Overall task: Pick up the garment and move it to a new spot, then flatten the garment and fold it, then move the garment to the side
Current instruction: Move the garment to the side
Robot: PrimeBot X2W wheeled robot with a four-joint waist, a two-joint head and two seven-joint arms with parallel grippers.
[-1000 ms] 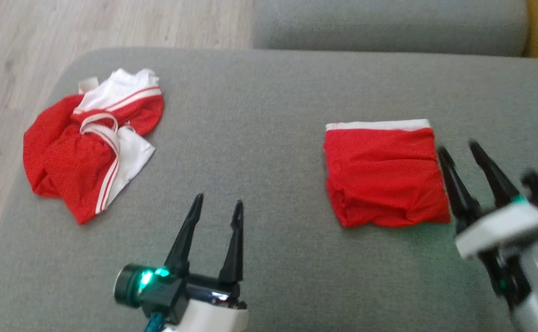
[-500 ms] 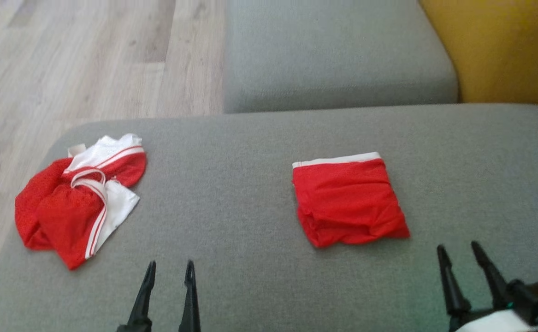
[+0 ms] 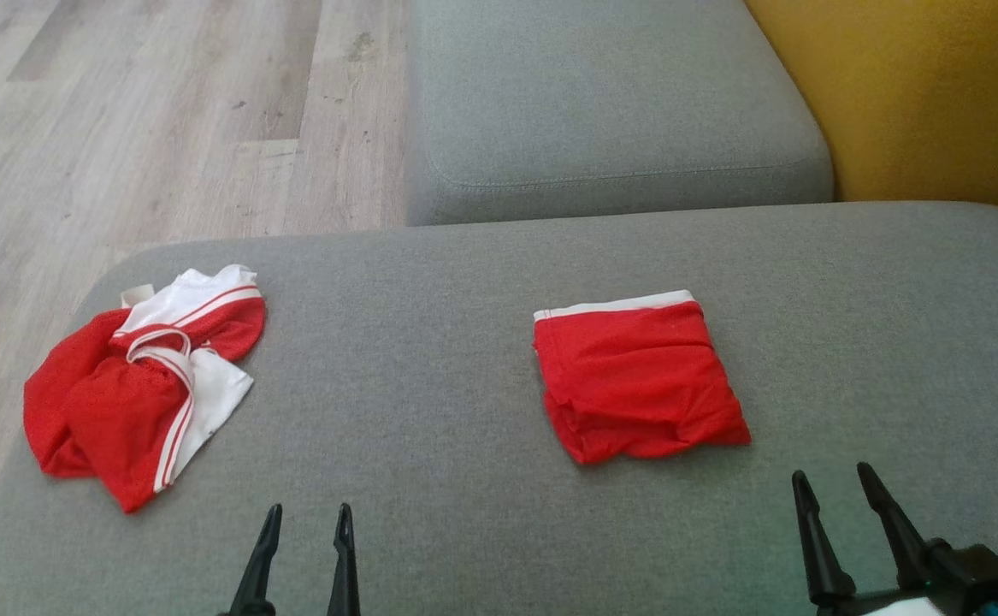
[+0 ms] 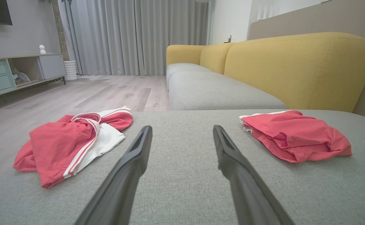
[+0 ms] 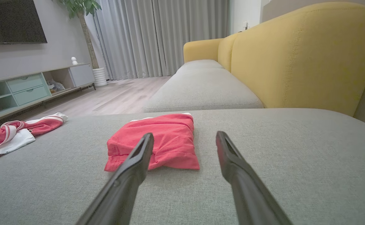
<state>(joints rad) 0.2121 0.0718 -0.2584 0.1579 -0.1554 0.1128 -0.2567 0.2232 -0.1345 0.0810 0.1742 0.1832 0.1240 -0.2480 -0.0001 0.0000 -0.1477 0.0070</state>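
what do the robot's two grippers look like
Both the left gripper and right gripper have two long, thin, matte black jaws tapering to pointed tips. Close up they read dark grey with a groove near each tip. The right one's base shows black housing, white casing and a teal spot.

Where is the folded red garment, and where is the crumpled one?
Folded red garment (image 3: 640, 381), head view, middle of the top layer.
Crumpled garment (image 3: 118, 406), head view, red part near its middle.
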